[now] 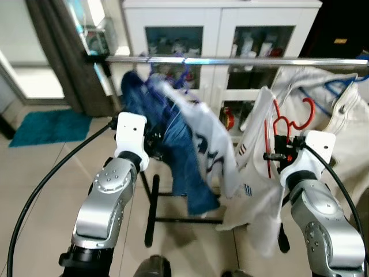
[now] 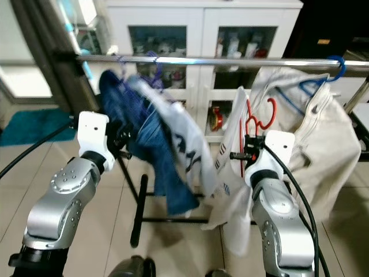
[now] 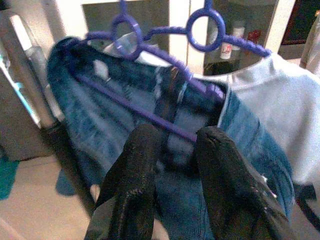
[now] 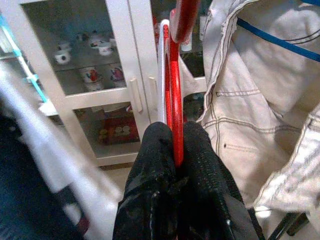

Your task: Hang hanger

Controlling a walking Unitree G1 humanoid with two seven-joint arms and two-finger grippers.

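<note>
The job looks roughly half done: the red hanger, carrying a white shirt, is pinched tight in the right end effector but sits below the rail, its hook not yet over it. To the left, purple hangers with jeans already hang there. The left wrist view shows the left end effector slightly parted, holding nothing, just before the jeans; the head views hide this
</note>
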